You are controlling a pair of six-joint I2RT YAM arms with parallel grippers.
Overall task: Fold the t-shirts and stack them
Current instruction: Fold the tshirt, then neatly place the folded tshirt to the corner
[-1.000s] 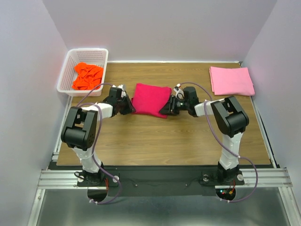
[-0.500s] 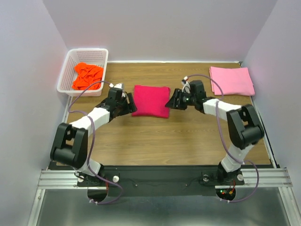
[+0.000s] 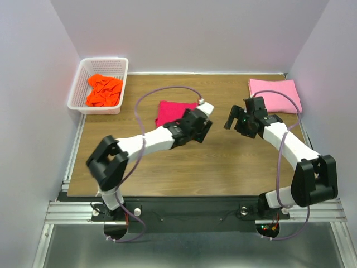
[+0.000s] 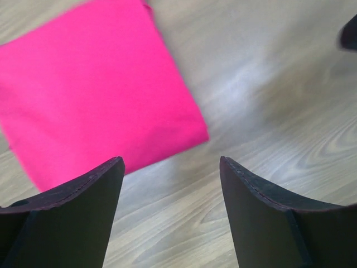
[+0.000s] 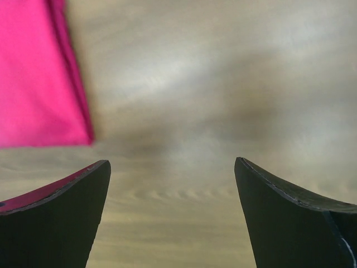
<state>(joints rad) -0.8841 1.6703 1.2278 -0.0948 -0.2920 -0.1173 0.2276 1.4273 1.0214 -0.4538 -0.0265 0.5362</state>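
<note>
In the top view the left arm hides the lower right corner of the crimson t-shirt (image 3: 170, 110), folded square at upper centre. The pink t-shirt (image 3: 273, 96) lies folded at upper right; the orange t-shirt (image 3: 104, 89) is crumpled in the white basket (image 3: 83, 72) at upper left. The left tool (image 4: 170, 162) and right tool (image 5: 173, 162) gape empty over the wood-grain tabletop (image 3: 223, 167), with pale walls around

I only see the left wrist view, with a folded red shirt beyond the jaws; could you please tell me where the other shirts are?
Observer: The pink shirt lies folded flat at the table's far right corner.
Operator: And the orange one?
Observer: The orange shirt sits crumpled in the white basket, far left.
Operator: Is the right arm holding anything?
Observer: No, the right arm's jaws stand open and empty over the table.
</note>
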